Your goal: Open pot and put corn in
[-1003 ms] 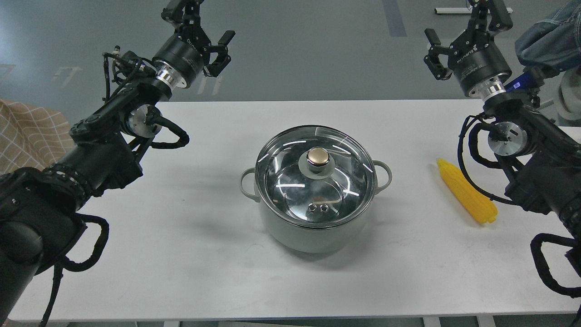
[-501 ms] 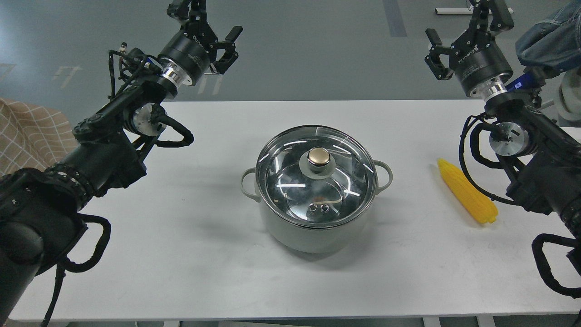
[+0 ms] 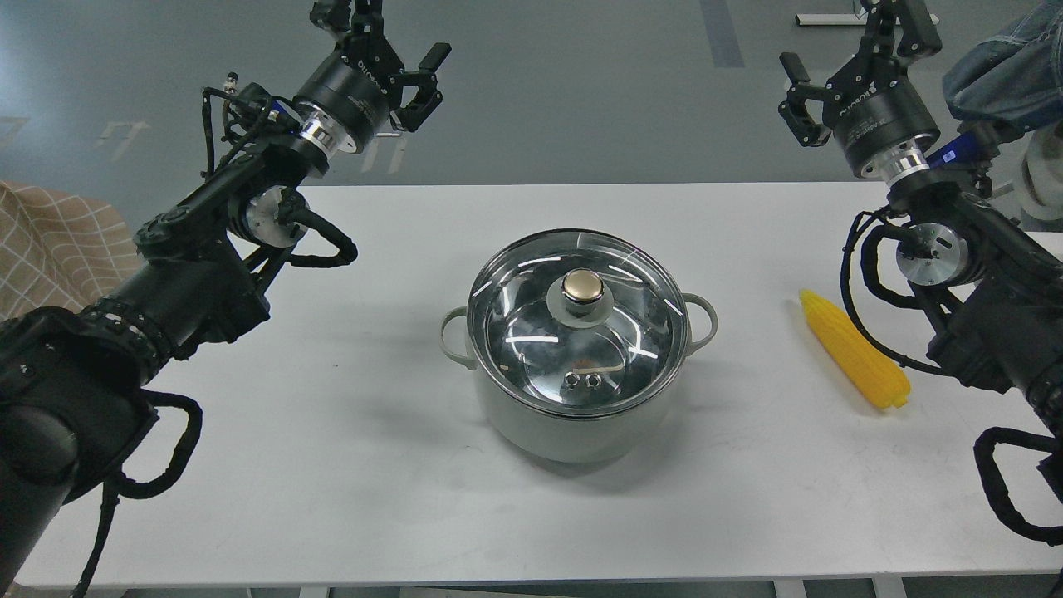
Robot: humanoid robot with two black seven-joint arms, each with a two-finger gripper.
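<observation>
White tabletop [image 3: 332, 465] carrying: grey-green pot [image 3: 573, 415] at centre, glass lid [image 3: 531, 332] seated; corn [image 3: 855, 350] lying well to its right; left pincer [image 3: 390, 41] and right pincer [image 3: 855, 37] raised, both spread, empty.

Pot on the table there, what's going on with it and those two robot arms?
Nothing is being handled. The pot sits mid-table with its glass lid on, gold knob untouched. The corn lies on the table to the right of the pot, apart from it. Both arms are raised: the left end effector and the right end effector hang open above the table's far edge, holding nothing. The lid has yet to come off, and the corn is not yet picked up.
</observation>
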